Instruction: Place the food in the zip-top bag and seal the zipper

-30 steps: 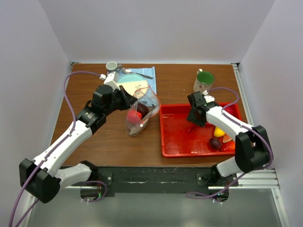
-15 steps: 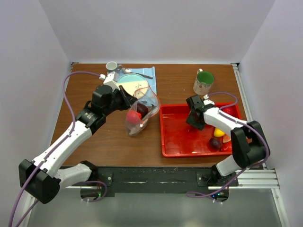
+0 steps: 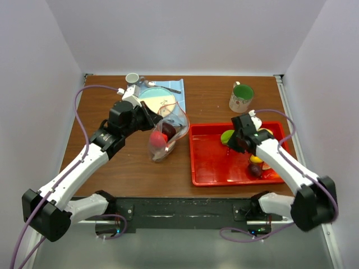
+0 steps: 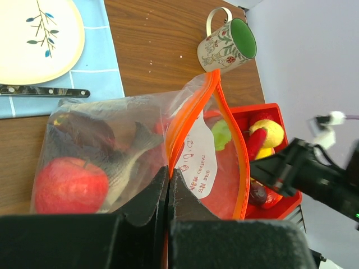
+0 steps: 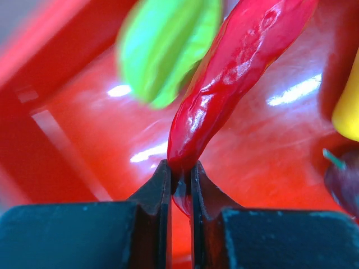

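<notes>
My left gripper (image 4: 169,171) is shut on the rim of the clear zip-top bag (image 4: 112,145) and holds its mouth open; its orange-red zipper (image 4: 190,106) loops wide. In the bag lie a red apple (image 4: 70,185) and a dark purple piece (image 4: 84,131). From above, the bag (image 3: 168,131) stands left of the red tray (image 3: 213,168). My right gripper (image 5: 180,171) is shut on the thin end of a red chili (image 5: 224,73) over the tray. A green piece (image 5: 168,45), a yellow piece (image 3: 257,158) and a dark purple piece (image 3: 255,170) lie in the tray.
A flowered mug (image 3: 241,96) with a green inside stands behind the tray. A plate (image 3: 157,100) and a spoon (image 4: 45,91) lie on a blue cloth behind the bag, with a small white cup (image 3: 132,78) at the back left.
My right arm has swung its elbow out to the right and the gripper has shifted a little right in the tray, uncovering the green piece. The left arm and bag have not moved.
</notes>
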